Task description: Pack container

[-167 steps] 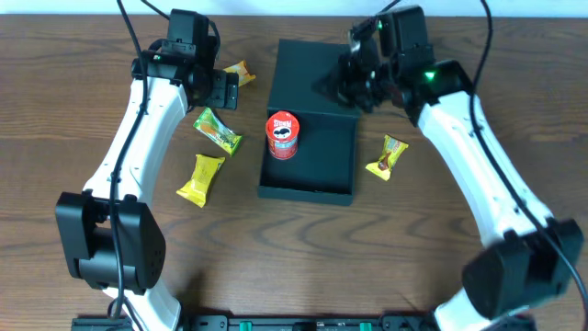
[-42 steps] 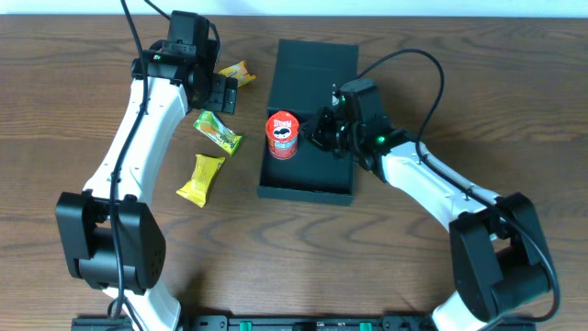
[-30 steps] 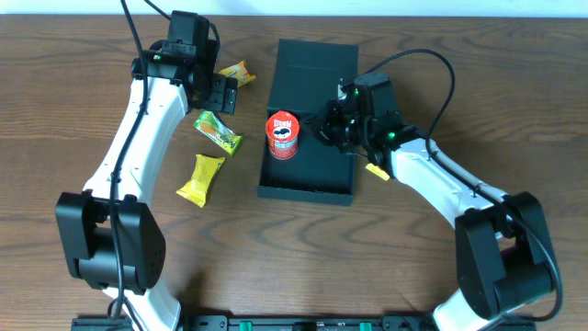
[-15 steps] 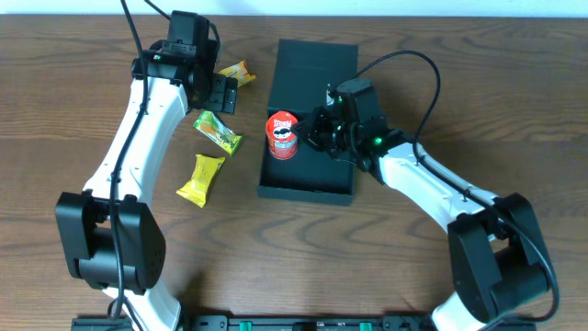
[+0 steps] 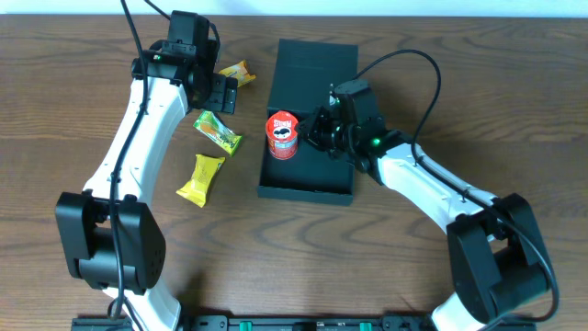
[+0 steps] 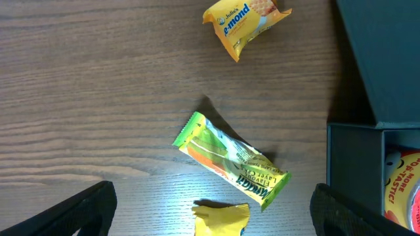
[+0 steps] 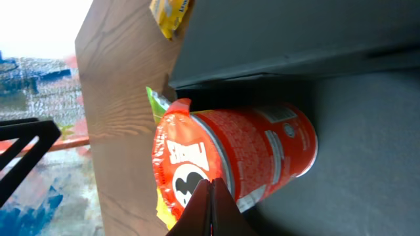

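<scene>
Packing looks partly done: at far left a yellow packet (image 5: 202, 177) and a green packet (image 6: 231, 162) lie on the counter (image 5: 55, 110), outside the box. Above them the left claw (image 5: 223, 90) hovers wide open, holding nothing, with an orange-yellow packet (image 6: 244, 25) just beyond. Next comes the red can (image 5: 283, 135), upright inside the container (image 5: 303, 193), the dark teal box mid-counter with its lid flapped back. Rightmost, the right claw (image 7: 210, 196) is pinched shut on nothing, its tip at the can's rim; whether they touch I cannot tell. Likely next: the right claw tips the red can onto its side in the box, while the left claw stays where it is.
</scene>
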{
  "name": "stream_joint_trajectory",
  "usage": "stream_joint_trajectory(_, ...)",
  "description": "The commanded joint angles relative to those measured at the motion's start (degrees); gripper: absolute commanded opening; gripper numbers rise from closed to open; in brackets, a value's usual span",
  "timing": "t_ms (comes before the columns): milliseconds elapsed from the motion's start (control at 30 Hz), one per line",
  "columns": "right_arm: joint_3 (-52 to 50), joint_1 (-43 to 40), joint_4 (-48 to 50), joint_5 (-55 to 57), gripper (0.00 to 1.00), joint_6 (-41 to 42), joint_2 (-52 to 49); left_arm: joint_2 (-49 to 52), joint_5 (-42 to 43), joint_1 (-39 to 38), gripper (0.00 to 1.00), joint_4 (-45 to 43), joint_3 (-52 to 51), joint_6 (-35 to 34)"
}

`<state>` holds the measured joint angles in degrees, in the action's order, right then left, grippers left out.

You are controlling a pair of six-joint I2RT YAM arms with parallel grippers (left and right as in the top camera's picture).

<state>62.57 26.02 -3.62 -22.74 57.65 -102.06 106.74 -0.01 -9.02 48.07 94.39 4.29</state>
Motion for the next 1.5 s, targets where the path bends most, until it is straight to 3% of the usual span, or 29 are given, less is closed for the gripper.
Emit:
stream_joint_trajectory(0, 0.22, 0.33, -0.46, 1.57, 0.01, -1.14, -0.28, 0.02, -0.39, 0.09, 0.95, 0.0, 1.36, -0.61)
stream_joint_trajectory(533, 0.22, 0.04, -3.1, 4.59, 0.01, -4.63, -0.28, 0.02, -0.39, 0.09, 0.95, -0.09, 1.36, -0.63)
stream_joint_trajectory(1033, 0.22, -5.6, -8.57, 4.94, 0.01, -11.74, -0.28, 0.02, -0.39, 0.09, 0.95, -0.11, 1.36, -0.61)
stream_joint_trajectory(1467, 3.15, -9.4, -12.96, 11.8, 0.01, -15.17, 0.09, 0.02, -0.39, 0.09, 0.95, -0.09, 1.36, -0.61)
